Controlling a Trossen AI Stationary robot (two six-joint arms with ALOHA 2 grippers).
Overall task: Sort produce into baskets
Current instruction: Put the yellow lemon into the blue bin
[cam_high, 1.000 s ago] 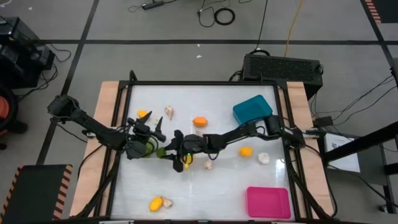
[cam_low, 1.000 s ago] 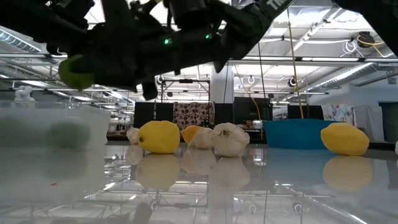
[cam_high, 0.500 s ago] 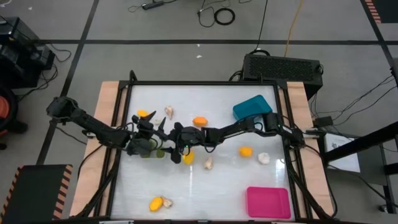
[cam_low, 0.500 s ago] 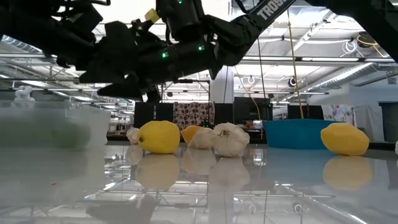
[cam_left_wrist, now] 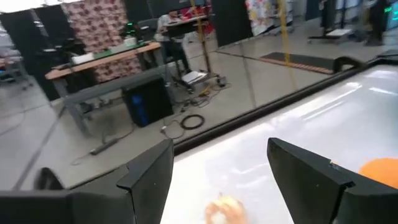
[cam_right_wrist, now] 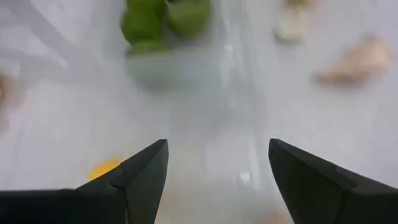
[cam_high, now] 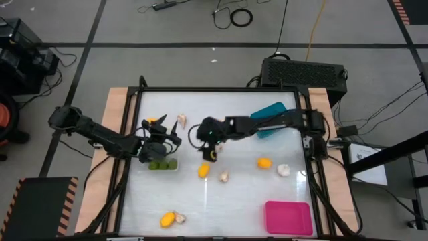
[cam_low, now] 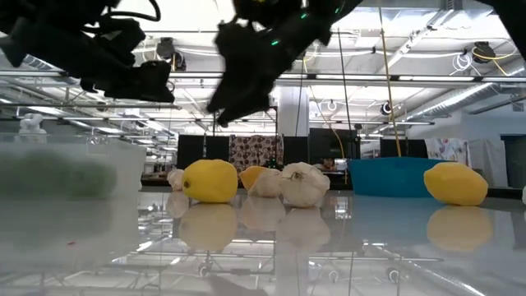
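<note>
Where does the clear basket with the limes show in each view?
High: clear basket left of centre, below the left gripper.
Low: blurred at the left edge.
Left wrist: not in it.
Right wrist: past the right gripper, limes inside.
Shared landmark: the green limes.

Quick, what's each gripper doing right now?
Left gripper: open, holding nothing, above the table.
Right gripper: open, empty, above the table.
</note>
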